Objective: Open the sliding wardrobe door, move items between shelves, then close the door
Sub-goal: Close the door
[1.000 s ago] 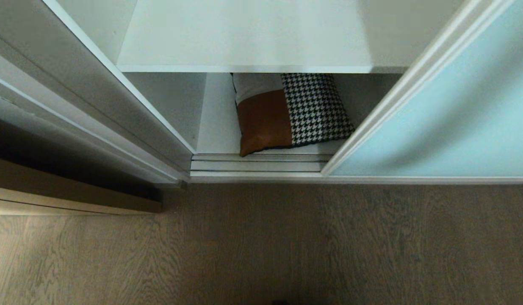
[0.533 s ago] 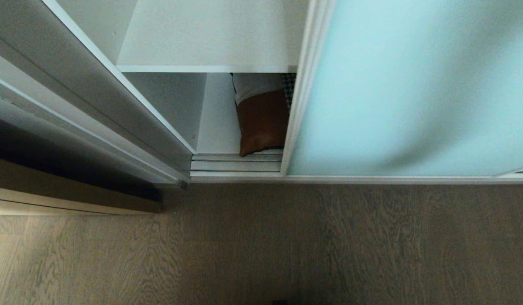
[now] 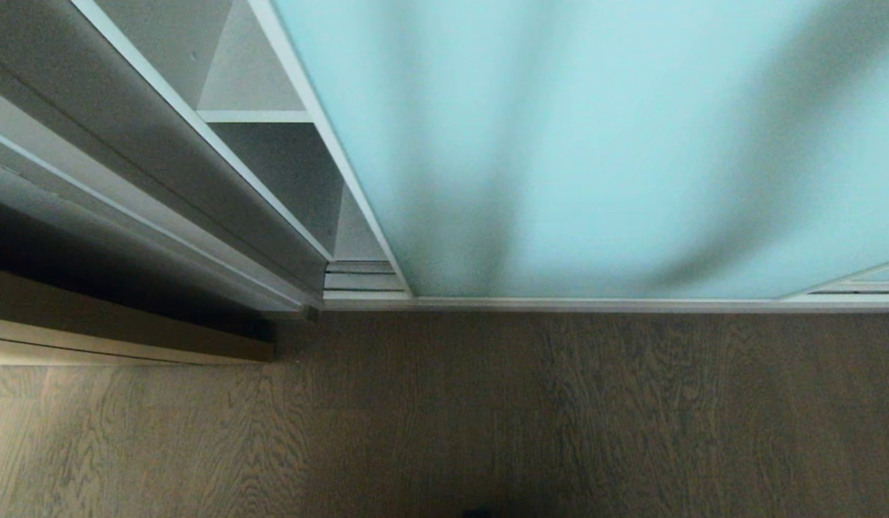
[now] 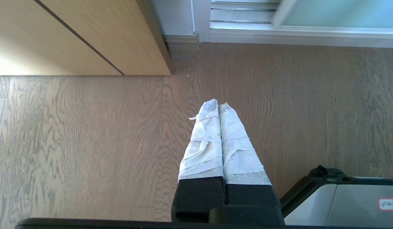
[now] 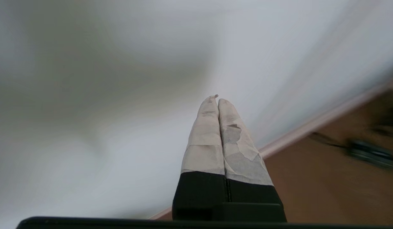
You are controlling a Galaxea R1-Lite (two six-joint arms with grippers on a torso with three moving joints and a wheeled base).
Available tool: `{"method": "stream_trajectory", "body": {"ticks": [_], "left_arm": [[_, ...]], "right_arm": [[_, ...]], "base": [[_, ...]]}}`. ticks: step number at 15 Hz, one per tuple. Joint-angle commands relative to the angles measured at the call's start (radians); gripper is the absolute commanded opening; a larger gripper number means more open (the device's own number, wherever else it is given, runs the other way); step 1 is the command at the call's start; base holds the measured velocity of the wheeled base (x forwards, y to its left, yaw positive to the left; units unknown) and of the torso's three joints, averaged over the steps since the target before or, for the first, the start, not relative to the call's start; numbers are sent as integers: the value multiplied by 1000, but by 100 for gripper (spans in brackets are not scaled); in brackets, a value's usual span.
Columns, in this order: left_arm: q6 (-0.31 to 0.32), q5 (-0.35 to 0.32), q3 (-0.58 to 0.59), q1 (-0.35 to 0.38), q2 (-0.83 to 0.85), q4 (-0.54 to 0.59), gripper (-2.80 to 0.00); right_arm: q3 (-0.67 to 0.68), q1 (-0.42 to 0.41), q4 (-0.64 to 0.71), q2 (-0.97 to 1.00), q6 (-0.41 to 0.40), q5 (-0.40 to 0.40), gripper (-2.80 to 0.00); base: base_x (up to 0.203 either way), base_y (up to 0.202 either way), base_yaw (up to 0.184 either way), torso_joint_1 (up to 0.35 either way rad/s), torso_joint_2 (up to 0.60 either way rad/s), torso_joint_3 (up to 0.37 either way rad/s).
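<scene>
The pale aqua sliding wardrobe door (image 3: pixel 595 144) covers most of the wardrobe opening in the head view, leaving a narrow gap at its left. In that gap a short piece of a white shelf (image 3: pixel 253 115) shows. The items are hidden behind the door. Neither arm appears in the head view. My right gripper (image 5: pixel 218 99) is shut and empty, its taped fingertips close before the door's pale panel (image 5: pixel 120 79). My left gripper (image 4: pixel 218 104) is shut and empty, parked pointing down at the wooden floor (image 4: pixel 88 143).
White wardrobe side panels (image 3: pixel 163 180) stand at the left, with a tan wooden door (image 4: pixel 72 35) beyond them. The bottom door track (image 3: pixel 358 280) runs along the floor edge. A corner of my base (image 4: pixel 342 200) shows beside the left gripper.
The sliding door has travelled left across the opening, covering the cushion and most of the shelves. The view has not shifted.
</scene>
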Motion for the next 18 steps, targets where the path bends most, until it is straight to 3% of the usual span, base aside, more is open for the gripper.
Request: {"method": "stream_trajectory", "body": {"ticks": [1, 3, 5, 7, 10, 13, 15, 18], "left_arm": [[0, 0, 0, 0, 0, -1, -280], [0, 0, 0, 0, 0, -1, -280], [0, 0, 0, 0, 0, -1, -280], [0, 0, 0, 0, 0, -1, -280], [0, 0, 0, 0, 0, 1, -280], [0, 0, 0, 0, 0, 1, -280], [0, 0, 0, 0, 0, -1, -280], [0, 0, 0, 0, 0, -1, -280]], "right_arm": [[-36, -54, -3, 130, -40, 4, -280], [-67, -58, 4, 209, -110, 0, -280], [-97, -34, 12, 293, -128, 2, -280], [-134, 63, 42, 376, -133, 0, -280], [-243, 175, 244, 468, -133, 0, -280], [-296, 288, 392, 505, -132, 6, -280], [-304, 337, 417, 528, -118, 7, -280], [-317, 405, 425, 527, -35, 17, -280]], "base": [[0, 0, 0, 0, 0, 0], [0, 0, 0, 0, 0, 0], [0, 0, 0, 0, 0, 0], [0, 0, 0, 0, 0, 0], [0, 0, 0, 0, 0, 0], [0, 0, 0, 0, 0, 0], [0, 0, 0, 0, 0, 0], [0, 0, 0, 0, 0, 0]]}}
